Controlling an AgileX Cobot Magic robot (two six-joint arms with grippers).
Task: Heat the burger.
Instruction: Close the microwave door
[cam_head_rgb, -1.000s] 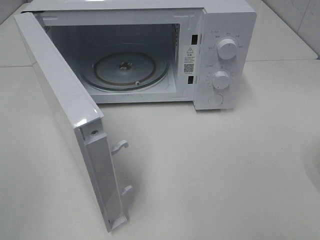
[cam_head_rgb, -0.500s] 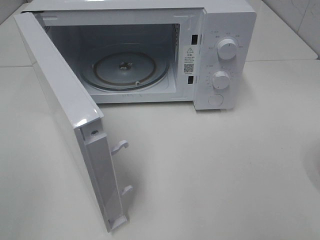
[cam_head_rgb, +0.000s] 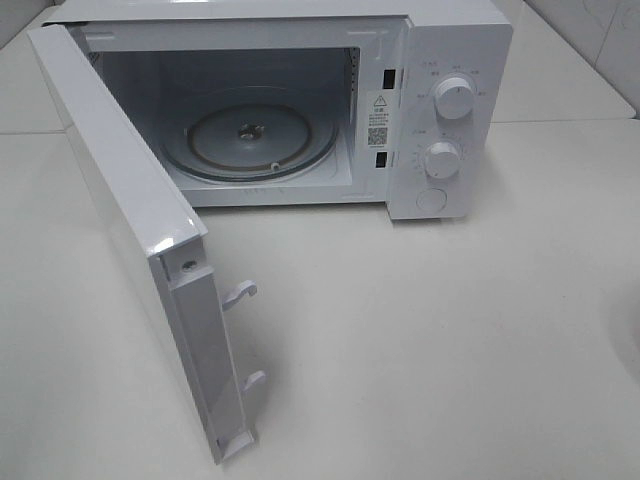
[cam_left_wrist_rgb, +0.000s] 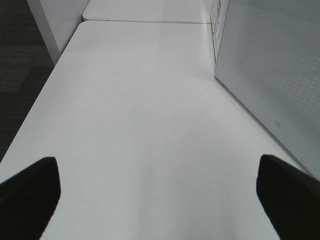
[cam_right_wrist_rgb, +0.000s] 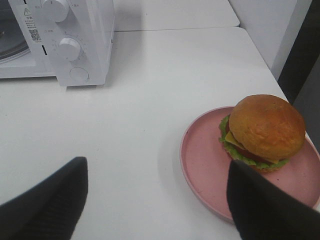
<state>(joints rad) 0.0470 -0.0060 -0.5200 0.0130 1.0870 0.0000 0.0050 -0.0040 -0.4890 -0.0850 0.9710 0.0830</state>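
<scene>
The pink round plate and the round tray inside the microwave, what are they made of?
The pink round plate looks like matte plastic or glazed ceramic: even colour, soft dull sheen, raised rim; I can't tell which. The round see-through tray in the white microwave looks like glass: clear, shiny, with the ring beneath showing through.

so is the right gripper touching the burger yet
Apart. The right wrist view shows the right gripper open, with bare table and pink plate between its fingers and the burger.
</scene>
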